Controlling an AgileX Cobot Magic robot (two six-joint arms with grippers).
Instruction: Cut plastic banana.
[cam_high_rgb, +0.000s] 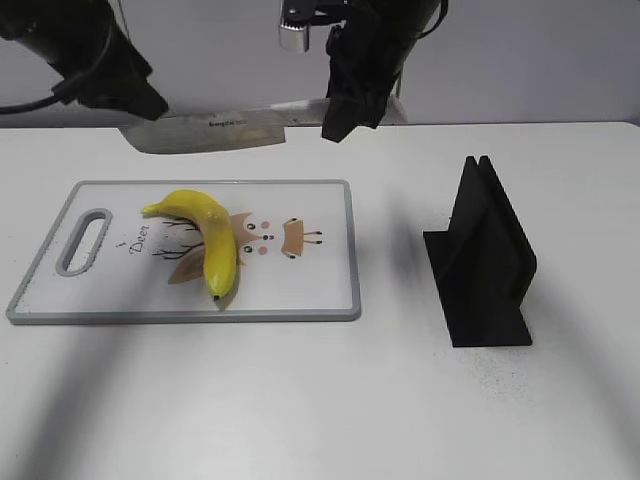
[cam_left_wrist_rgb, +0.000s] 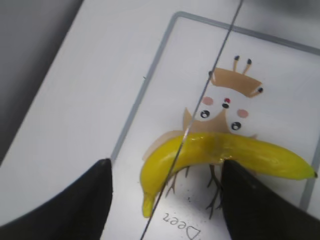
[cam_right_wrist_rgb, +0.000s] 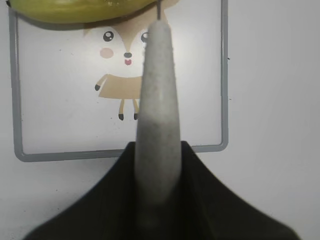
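On the cutting board (cam_high_rgb: 320, 290) the plastic banana (cam_high_rgb: 212, 240) is lying; right gripper (cam_right_wrist_rgb: 157, 192), jaws clamped on the knife (cam_high_rgb: 210, 131), should be aligning mid-banana; left gripper (cam_left_wrist_rgb: 165, 200), jaws apart, is hovering.

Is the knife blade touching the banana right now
No, in the exterior view the knife hangs in the air behind the cutting board, clear of the plastic banana lying whole on it.
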